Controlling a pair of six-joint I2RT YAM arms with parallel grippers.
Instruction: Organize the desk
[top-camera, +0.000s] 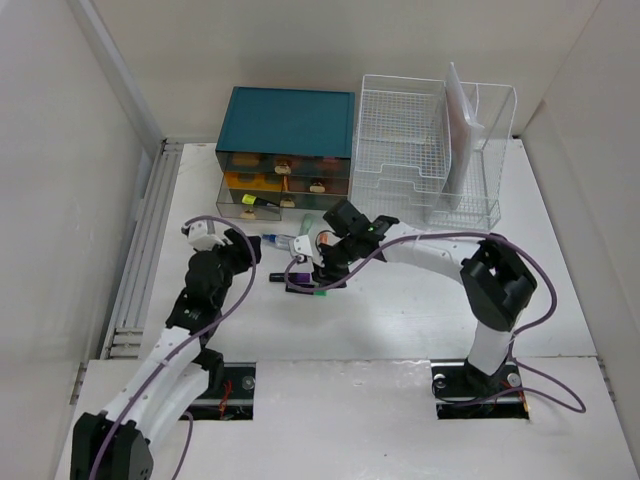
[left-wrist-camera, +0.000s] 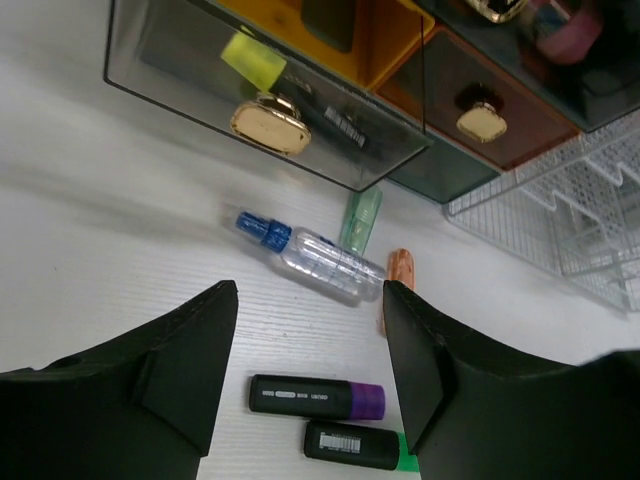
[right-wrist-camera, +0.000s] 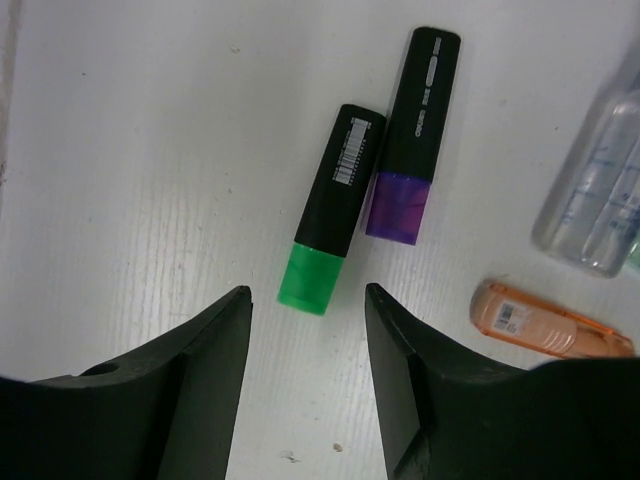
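Desk: the white desk fills the top view, with its grey rail along the left edge. It looks stiff, flat and fixed, so it is a surface to work on, not a thing to lift.
Clutter: a green highlighter and a purple highlighter lie side by side at mid-desk, almost touching. A clear bottle with a blue cap and an orange tube lie just beyond them, toward the teal drawer cabinet.
Left gripper: the left gripper hangs left of the bottle, jaws wide and empty.
Right gripper: the right gripper is poised above the green highlighter's cap end, jaws wide and holding nothing.
Handling: the highlighters are probably light, rigid and smooth. The best hold is likely across the black barrel at mid-length. The bottle is round and glossy, so it is likely to roll or slip.
Edges: the cabinet and the white wire basket stand along the far side. A lower drawer appears to stand proud of the cabinet front.
Open room: bare desk lies near and to the right of the clutter. Both wrists crowd the same patch, so they risk fouling each other.
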